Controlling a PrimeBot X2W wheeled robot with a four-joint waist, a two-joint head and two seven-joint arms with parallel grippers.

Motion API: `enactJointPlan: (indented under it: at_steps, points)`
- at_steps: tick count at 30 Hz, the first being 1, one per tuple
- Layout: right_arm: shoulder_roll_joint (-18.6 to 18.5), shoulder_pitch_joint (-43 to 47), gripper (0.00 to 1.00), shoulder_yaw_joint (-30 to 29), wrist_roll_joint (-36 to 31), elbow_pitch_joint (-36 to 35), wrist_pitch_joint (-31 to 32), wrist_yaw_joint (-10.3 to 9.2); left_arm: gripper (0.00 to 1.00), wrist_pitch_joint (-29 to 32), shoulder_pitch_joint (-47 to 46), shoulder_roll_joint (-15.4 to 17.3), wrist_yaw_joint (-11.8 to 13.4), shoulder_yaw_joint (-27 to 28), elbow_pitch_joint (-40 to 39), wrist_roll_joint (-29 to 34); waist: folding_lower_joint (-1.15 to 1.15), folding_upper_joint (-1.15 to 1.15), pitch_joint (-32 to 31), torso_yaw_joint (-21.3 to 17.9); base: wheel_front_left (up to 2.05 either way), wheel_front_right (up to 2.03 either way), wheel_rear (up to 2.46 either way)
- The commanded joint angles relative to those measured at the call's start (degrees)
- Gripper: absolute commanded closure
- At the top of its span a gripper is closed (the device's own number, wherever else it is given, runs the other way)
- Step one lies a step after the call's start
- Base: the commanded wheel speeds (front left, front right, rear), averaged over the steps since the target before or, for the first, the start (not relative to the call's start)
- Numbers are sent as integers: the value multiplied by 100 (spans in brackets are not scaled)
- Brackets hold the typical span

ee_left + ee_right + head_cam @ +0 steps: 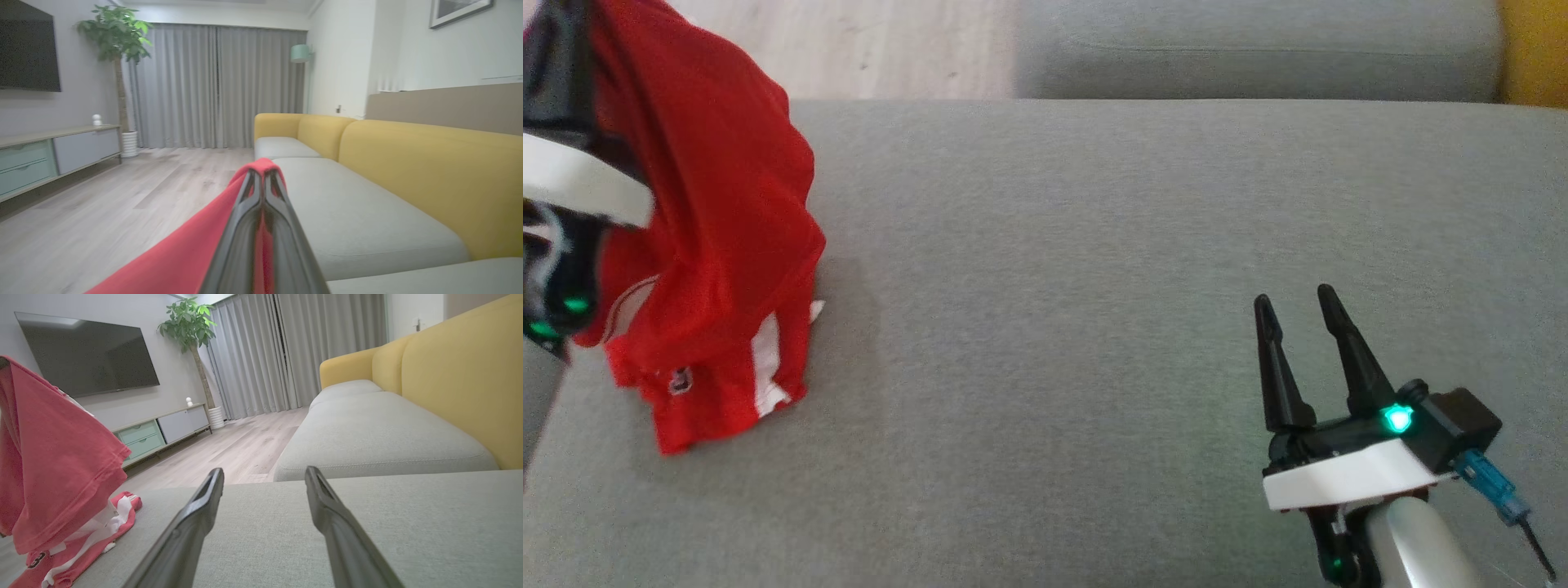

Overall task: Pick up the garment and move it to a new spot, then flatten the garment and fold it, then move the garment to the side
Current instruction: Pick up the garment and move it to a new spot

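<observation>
The garment [719,245] is red with white stripes and hangs in a tall drape at the far left of the grey cushion, its lower end still resting on the fabric. My left gripper [262,173] is shut on its upper part, red cloth wrapped over the fingertips and trailing down to the left. From the right wrist view the garment [53,469] hangs at the left, its hem bunched on the cushion. My right gripper [1294,304] stands open low on the right, above bare cushion, well apart from the garment; nothing lies between its fingers [212,486].
The grey seat cushion [1094,286] spreads wide; a second cushion [1258,49] lies beyond a seam at the back. The yellow backrest [461,384] runs along the right. Wooden floor [102,212], a low cabinet [53,155], a potted plant and curtains lie beyond the sofa's left edge.
</observation>
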Motion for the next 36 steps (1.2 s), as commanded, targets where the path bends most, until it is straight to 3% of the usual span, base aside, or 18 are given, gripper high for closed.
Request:
enactJointPlan:
  at_steps: [1, 5, 6, 11, 18, 24, 25, 26, 29, 33, 36]
  points:
    - [-27, -143, 0, 159, 49, -208, -54, 44, 100, 51, -132, 299, 93, 288, -364, -20, 1, 0, -103, -210, 0, 0, 0]
    - [-27, -197, 0, 282, 87, -251, -54, 44, 100, 267, 133, 301, 433, 209, -1221, -29, 1, 0, -142, -592, 0, 0, 0]
    - [-27, -225, 0, 286, 100, -276, -54, 44, 100, 353, 231, 234, 594, 142, -1595, -23, 1, 0, -145, -796, 0, 0, 0]
    - [-27, -312, 0, 295, 138, -343, -54, 44, 100, 508, 288, -108, 870, -117, -2171, 50, 1, 0, -77, -1363, 0, 0, 0]
    - [-27, -442, 0, 208, 242, -421, -54, 44, 100, 356, 180, -964, 1102, -424, -2189, 94, 1, 0, 185, -2130, 0, 0, 0]
    - [-27, -532, 0, 114, 330, -499, -54, 44, 100, 60, -87, -1519, 1019, -607, -1680, 212, 1, 0, 396, -2583, 0, 0, 0]
    - [-27, -534, 0, 73, 349, -515, -54, 44, 4, -28, -122, -1579, 995, -598, -1562, 225, 1, 0, 409, -2596, 0, 0, 0]
    - [-27, -532, 0, 47, 362, -525, -54, 44, 0, -59, -142, -1585, 991, -620, -1403, 269, 1, 0, 415, -2602, 0, 0, 0]
    - [-27, -498, 0, -33, 376, -552, -54, 44, 0, -265, -127, -1465, 1014, -724, -961, 566, 1, 0, 401, -2534, 0, 0, 0]
    - [-27, -426, 0, -122, 367, -565, -54, 44, 0, -513, 203, -1406, 1004, -630, -722, 482, 1, 0, 341, -2313, 0, 0, 0]
    - [-27, -345, 0, -236, 310, -568, -54, 44, 0, -717, 682, -1246, 975, -526, -635, 456, 1, 0, 257, -1984, 0, 0, 0]
